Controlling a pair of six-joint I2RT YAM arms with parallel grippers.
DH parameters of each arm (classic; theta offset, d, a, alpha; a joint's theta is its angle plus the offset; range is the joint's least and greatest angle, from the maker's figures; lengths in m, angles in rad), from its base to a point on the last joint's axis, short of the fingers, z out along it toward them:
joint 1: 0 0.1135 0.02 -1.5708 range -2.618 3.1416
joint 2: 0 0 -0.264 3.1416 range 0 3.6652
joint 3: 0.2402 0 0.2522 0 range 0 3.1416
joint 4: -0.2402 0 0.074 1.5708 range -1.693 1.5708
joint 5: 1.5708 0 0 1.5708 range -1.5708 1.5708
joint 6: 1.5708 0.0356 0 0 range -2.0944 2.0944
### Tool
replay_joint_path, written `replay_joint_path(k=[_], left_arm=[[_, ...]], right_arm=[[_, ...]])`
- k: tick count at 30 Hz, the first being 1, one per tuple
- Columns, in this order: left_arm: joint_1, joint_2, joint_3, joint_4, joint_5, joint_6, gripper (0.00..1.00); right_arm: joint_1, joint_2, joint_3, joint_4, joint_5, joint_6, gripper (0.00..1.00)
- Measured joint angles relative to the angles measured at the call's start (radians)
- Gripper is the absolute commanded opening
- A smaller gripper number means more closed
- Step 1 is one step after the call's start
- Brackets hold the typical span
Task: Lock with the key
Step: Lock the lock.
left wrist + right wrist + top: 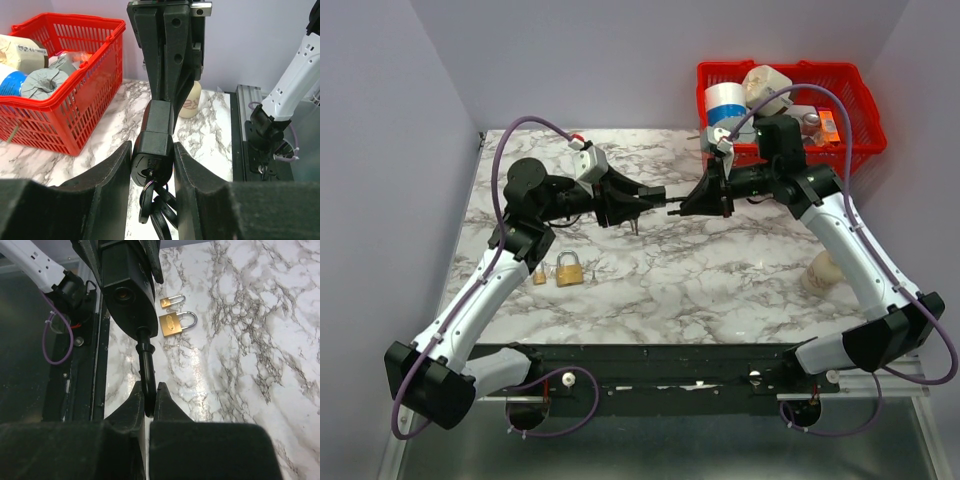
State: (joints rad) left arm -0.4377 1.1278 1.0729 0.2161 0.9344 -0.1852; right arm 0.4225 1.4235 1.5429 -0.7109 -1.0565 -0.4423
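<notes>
Right gripper [148,402] is clamped tight on the shackle [145,365] of the black padlock [127,285], pinched between its fingertips! Opposite, the left gripper [152,160] squeezes the padlock's body between its fingers, holding it in the air over the middle of the marble table [720,270]. The key [156,212] bunch dangles beneath the padlock. Two brass padlocks [569,270] lie near the table's left edge, and a red basket [850,150] sits at the far right corner.
</notes>
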Motion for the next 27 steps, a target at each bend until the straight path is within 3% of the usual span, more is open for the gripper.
replay_joint_path(k=[1,4,7,11,16,27], left_arm=[[0.0,0.0,0.0,0.0,0.002,0.003,0.41],[0.0,-0.003,0.003,-0.034,0.012,0.077,0.72],[0.003,-0.014,0.012,-0.15,0.01,0.194,0.92],[0.02,-0.023,0.05,-0.364,0.003,0.391,0.98],[0.037,0.004,0.135,-0.525,0.0,0.537,0.98],[0.028,0.123,0.216,-0.567,0.039,0.561,0.81]], right_arm=[[0.0,0.002,0.009,-0.01,0.001,-0.003,0.01],[0.002,0.011,0.038,-0.052,0.016,-0.015,0.01],[0.005,0.037,0.086,-0.114,0.045,-0.048,0.01],[0.005,0.089,0.181,-0.239,0.072,-0.114,0.01],[0.01,0.143,0.261,-0.358,0.113,-0.186,0.01],[0.061,0.171,0.342,-0.485,0.146,-0.276,0.01]])
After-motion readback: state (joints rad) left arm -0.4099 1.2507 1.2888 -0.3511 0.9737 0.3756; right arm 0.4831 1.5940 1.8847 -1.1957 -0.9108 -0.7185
